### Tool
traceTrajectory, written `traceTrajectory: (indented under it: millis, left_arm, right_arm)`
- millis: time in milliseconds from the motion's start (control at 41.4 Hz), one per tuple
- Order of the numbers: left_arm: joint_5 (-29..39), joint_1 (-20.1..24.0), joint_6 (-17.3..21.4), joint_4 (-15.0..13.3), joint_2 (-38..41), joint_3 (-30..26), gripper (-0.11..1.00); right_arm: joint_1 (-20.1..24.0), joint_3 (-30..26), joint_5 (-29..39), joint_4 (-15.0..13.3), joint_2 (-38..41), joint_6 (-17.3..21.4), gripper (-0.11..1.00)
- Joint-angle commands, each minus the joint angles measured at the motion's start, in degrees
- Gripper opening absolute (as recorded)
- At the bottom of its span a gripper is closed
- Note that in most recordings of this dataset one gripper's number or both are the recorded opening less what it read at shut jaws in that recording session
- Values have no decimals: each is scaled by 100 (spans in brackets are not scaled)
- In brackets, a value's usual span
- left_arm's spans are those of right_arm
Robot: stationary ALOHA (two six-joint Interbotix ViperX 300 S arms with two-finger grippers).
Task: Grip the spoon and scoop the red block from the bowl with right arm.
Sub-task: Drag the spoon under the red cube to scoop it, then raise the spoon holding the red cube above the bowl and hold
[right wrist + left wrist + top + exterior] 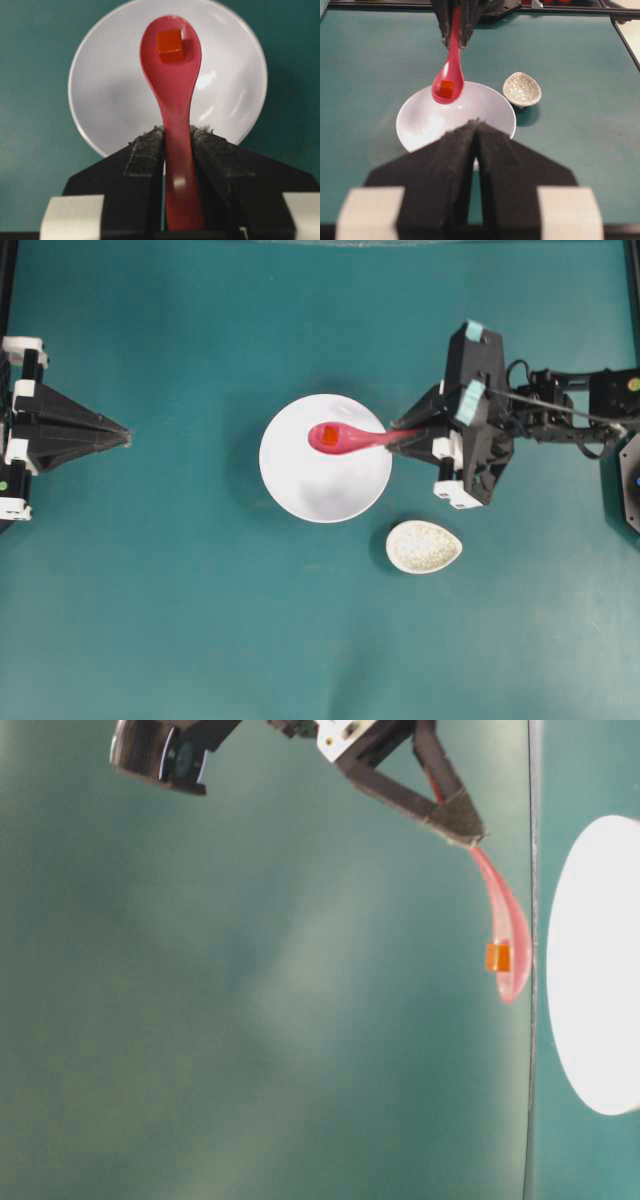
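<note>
My right gripper [394, 439] is shut on the handle of the pink spoon [345, 438] and holds it above the white bowl [300, 485]. The red block [328, 434] lies in the spoon's bowl. The right wrist view shows the spoon [172, 70] clamped between my fingers [145, 150], with the block [170, 46] near its tip, over the bowl [110, 100]. The table-level view shows the spoon [508, 935] and block [497, 957] lifted clear of the bowl [595, 965]. My left gripper [125, 435] is shut and empty at the far left, apart from the bowl.
A small speckled egg-shaped dish [424, 546] sits on the teal table just right of and below the bowl; it also shows in the left wrist view [522, 90]. The right arm's base [625, 440] stands at the right edge.
</note>
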Motion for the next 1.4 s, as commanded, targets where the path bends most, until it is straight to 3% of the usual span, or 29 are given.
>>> traceTrajectory:
  millis: [0, 532, 966, 1377]
  left_arm:
    - [-18, 0, -9, 18, 26, -167, 0]
    - [-18, 0, 0, 9, -35, -176, 0]
    - [18, 0, 62, 18, 9, -167, 0]
    - [272, 0, -9, 9, 18, -167, 0]
  right_arm:
    - [70, 26, -220, 35, -105, 0, 24]
    - [97, -35, -422, 35, -114, 0, 24]
    - [97, -914, 149, 18, -149, -9, 24]
    - [88, -914, 536, 35, -299, 0, 24]
